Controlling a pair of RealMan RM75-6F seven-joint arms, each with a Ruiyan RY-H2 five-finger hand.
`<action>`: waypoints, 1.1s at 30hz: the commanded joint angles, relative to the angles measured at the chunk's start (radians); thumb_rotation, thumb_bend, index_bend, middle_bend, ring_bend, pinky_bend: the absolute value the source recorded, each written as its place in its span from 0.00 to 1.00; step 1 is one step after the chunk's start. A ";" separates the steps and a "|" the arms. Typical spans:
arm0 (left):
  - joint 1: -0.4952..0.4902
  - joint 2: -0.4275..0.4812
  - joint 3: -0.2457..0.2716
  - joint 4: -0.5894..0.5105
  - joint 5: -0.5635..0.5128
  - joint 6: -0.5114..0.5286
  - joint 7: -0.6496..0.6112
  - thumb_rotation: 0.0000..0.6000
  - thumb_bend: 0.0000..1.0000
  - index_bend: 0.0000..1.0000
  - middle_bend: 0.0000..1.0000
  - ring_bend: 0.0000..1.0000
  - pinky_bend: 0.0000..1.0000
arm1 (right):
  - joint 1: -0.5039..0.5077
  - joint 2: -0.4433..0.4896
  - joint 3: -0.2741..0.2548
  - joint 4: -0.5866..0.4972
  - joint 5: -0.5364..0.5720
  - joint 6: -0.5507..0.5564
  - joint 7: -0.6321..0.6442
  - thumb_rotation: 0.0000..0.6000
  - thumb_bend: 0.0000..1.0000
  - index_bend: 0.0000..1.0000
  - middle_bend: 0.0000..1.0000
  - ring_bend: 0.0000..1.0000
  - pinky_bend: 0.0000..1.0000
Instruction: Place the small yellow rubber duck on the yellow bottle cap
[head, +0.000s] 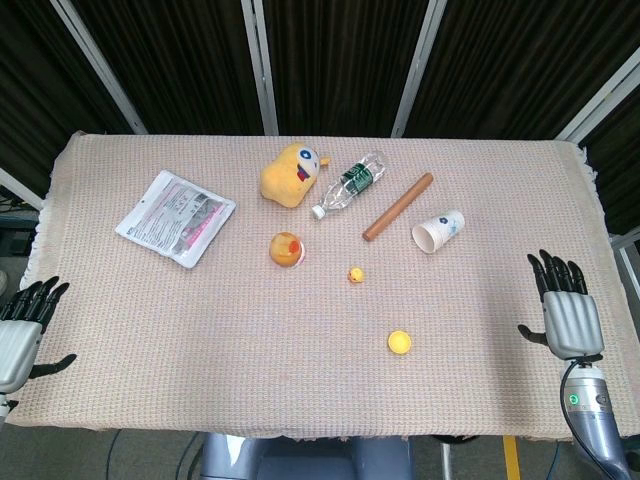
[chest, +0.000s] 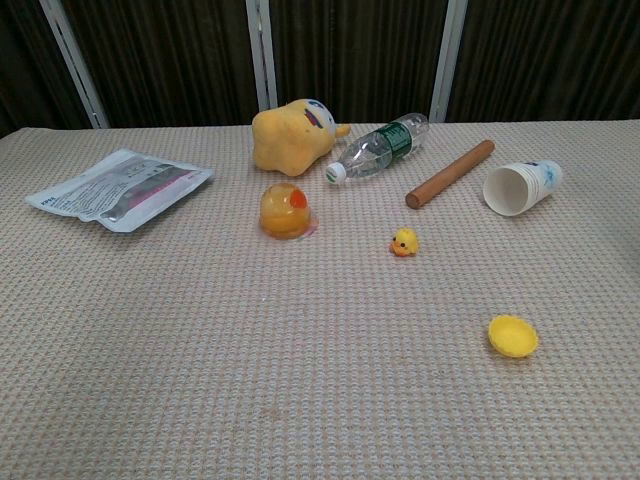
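That small yellow rubber duck (chest: 404, 242) looks light, squishy (slippery too), so I'd pinch its body sides; my right hand (head: 568, 312) and left hand (head: 22, 334) hover, fingers spread, holding nothing, yellow bottle cap (chest: 513, 335) nearer, right.

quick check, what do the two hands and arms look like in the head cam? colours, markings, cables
Both match: silver-grey metallic palm shells with black fingers and black thumbs. The right hand sits on a silver-grey wrist section carrying a small green light or marking, over a bluish-grey arm segment. The left hand is cut off by the frame edge, so its arm is hidden. A black cable runs along the right arm; no sleeves visible. The chest view shows neither hand.
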 joint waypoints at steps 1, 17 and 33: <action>0.000 0.000 0.000 0.000 0.000 -0.001 0.000 1.00 0.00 0.00 0.00 0.00 0.11 | 0.000 0.001 0.001 -0.003 0.004 -0.003 0.003 1.00 0.00 0.00 0.00 0.00 0.00; -0.003 0.002 0.000 -0.004 -0.006 -0.010 -0.001 1.00 0.00 0.00 0.00 0.00 0.11 | 0.000 0.006 0.003 -0.009 0.014 -0.017 0.017 1.00 0.00 0.00 0.00 0.00 0.00; 0.002 0.002 -0.003 -0.006 -0.005 0.004 0.010 1.00 0.00 0.00 0.00 0.00 0.11 | 0.018 -0.021 0.000 -0.013 -0.045 0.004 -0.012 1.00 0.00 0.05 0.00 0.00 0.00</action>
